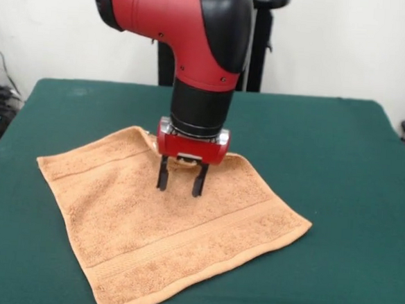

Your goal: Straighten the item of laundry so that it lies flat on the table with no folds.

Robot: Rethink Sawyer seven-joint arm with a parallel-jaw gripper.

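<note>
- Because it lies spread nearly to its full square, the small orange-tan terry-cloth towel (163,222) seems close to the flat state the task asks for; its nearest corner reaches the picture's bottom edge, and a woven border band runs along that near side.
- Beneath it, the large dark green felt-covered tabletop (340,175) leaves wide bare margins on the far and right sides, so there is room to drag cloth that way without reaching an edge.
- Over the towel's middle-to-far part the black two-fingered claw (180,180) points straight down, fingers spread apart with a clear gap and nothing between them; the tips look to be at or just above the pile, though contact cannot be confirmed.
- Just behind the claw's red housing, the towel's far edge shows a small raised wrinkle or turned-over lip, which is likely why the claw is positioned here: this appears to be the last fold left to smooth.
- Farther back, the red and black arm (190,33) descends from above, and its dark pedestal stands against the pale wall.
</note>
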